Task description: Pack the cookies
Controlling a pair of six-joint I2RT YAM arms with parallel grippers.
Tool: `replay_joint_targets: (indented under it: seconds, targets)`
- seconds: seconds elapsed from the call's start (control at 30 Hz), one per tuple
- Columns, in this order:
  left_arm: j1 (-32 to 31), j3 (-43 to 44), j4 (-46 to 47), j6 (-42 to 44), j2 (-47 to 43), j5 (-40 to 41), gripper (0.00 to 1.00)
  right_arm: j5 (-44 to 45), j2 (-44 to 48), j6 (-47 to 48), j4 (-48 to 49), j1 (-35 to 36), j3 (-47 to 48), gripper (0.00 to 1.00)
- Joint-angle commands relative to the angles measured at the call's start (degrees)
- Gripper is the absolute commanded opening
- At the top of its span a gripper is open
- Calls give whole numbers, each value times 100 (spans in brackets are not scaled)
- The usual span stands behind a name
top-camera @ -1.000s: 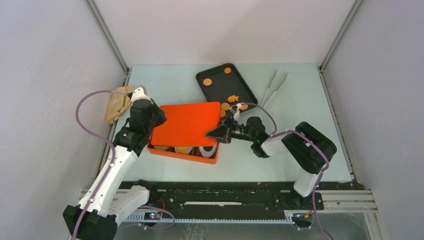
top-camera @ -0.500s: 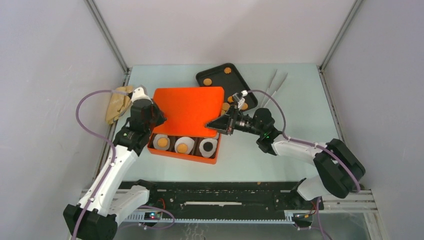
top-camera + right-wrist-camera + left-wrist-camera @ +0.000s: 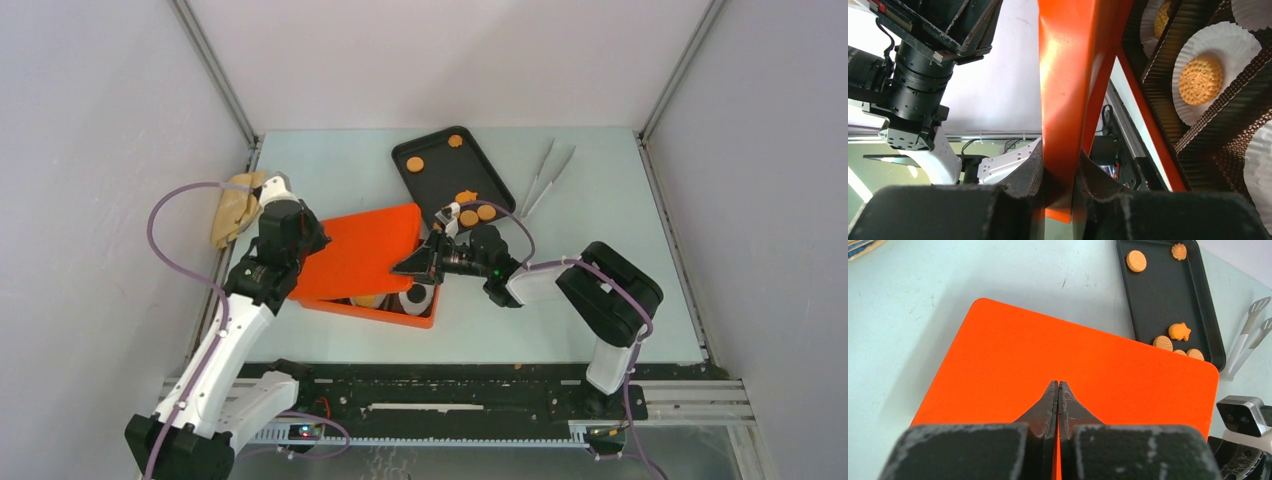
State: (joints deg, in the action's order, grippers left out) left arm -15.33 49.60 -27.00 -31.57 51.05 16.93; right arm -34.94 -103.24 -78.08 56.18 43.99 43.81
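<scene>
Orange lid [image 3: 355,255] tilts over the orange box [image 3: 385,314], its right edge pinched by the right hand [image 3: 1060,182]. The left hand [image 3: 1058,386], closed on nothing, is over its left edge. Cookies [image 3: 1200,80] sit in the box, more on the black tray [image 3: 440,180]. Bare counter [image 3: 600,260] lies rightward.

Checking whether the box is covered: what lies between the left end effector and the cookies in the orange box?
The flat orange plastic lid, tilted over the orange rectangular box, lies under the shut left end effector in the left wrist view.
</scene>
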Motion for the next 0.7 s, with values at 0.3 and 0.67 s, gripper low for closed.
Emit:
replay_joint_targets:
  seconds: [0.3, 0.67]
  targets:
    - [32, -224, 256, -86, 178, 142, 0, -28, 450, 264, 133, -383, -1027, 0]
    - [30, -792, 1175, -263, 853, 115, 0, -221, 1019, 757, -748, -787, -1831, 0]
